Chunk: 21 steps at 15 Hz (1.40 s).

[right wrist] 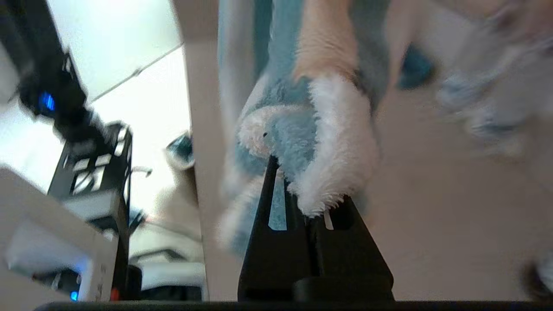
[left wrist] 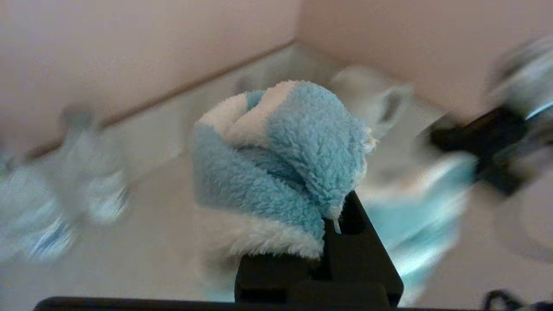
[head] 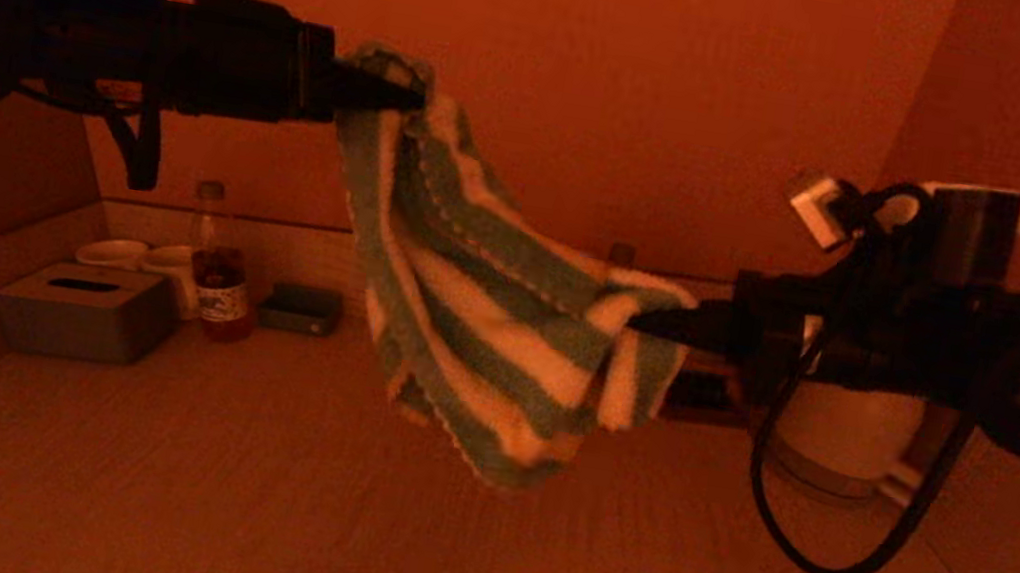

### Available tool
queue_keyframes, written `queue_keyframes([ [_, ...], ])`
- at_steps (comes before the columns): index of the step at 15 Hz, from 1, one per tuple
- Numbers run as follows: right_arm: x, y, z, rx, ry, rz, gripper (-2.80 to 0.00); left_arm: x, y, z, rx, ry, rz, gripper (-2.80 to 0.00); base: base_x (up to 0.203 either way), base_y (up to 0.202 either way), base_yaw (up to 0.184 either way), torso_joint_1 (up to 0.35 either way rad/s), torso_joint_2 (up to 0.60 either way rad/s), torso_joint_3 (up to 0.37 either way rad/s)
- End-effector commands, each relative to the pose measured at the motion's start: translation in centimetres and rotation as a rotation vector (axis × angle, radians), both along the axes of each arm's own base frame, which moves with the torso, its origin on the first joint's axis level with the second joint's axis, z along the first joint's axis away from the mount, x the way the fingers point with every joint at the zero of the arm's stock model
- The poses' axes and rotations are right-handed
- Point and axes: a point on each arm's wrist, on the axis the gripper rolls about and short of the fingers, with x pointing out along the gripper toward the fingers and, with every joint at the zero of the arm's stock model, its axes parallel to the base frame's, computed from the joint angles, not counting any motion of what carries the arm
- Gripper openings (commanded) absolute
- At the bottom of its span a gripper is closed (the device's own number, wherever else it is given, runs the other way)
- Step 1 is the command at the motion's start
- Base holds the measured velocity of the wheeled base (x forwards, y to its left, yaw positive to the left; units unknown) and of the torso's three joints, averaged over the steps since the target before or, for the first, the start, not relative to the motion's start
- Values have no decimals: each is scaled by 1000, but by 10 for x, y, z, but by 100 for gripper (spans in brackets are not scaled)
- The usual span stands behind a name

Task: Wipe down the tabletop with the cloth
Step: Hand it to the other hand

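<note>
Table (head: 234,508) bare in front, cloth not touching it; wiping not begun, by look of it. Cloth (head: 474,322) hangs in air above table middle, stretched between claws. Right claw (head: 652,320) clamped on lower corner; left claw (head: 402,97) clamped on upper corner. Left: lower cloth, rub surface. Tissue box (head: 84,311), bottle (head: 218,278), kettle (head: 842,432) along back.

Back left corner's got a grey tissue box (head: 84,311), with two small white cups (head: 142,257) right behind it and a bottle (head: 217,278) with a dark liquid and a label just beside them. A little dark box (head: 300,309) sits past the bottle, and a white kettle (head: 847,430) stands way over on the right.
</note>
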Motion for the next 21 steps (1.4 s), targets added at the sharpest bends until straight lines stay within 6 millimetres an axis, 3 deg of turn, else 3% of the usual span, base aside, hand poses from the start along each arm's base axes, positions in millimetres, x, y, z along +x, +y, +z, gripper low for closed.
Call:
queue_keyframes([
  [1, -4, -10, 23, 53, 73, -42, -280, 7, 0, -21, 41, 45, 20, -280, 0, 0, 0, 0, 0, 0],
  [3, -1, -20, 33, 73, 90, -80, -280, 18, 1, -45, 102, 77, 61, -280, 0, 0, 0, 0, 0, 0],
  [6, 1, -26, 31, 79, 112, -104, -280, 33, 1, -69, 148, 112, 109, -280, 0, 0, 0, 0, 0, 0],
  [10, 3, -30, 28, 78, 123, -117, -280, 36, 1, -73, 157, 124, 128, -280, 0, 0, 0, 0, 0, 0],
  [11, 4, -30, 25, 77, 129, -116, -280, 37, 0, -76, 162, 130, 134, 0, 0, 0, 0, 0, 0, 0],
  [21, 15, -31, 16, 75, 152, -122, -280, 33, -12, -91, 219, 131, 111, 0, 0, 0, 0, 0, 0, 0],
])
